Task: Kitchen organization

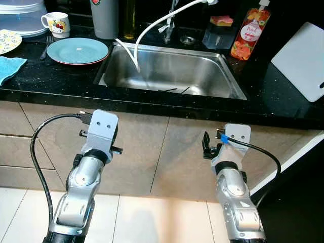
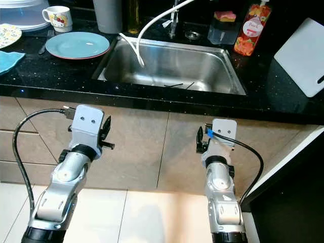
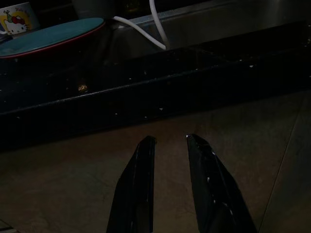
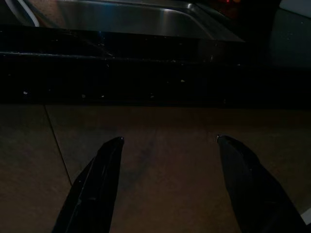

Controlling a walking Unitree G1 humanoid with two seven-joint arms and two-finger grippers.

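Both empty, left pincer (image 3: 170,141) slightly parted, right pincer (image 4: 170,140) wide, below the sink (image 1: 167,71).

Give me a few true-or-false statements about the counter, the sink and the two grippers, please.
1. The blue plate sits on the counter left of the sink. True.
2. The mug stands inside the sink. False: it stands on the counter behind the plate.
3. The right gripper holds a sponge. False: its fingers are open and empty.
4. The white cutting board lies right of the sink. True.
5. The left gripper is below the counter edge. True.
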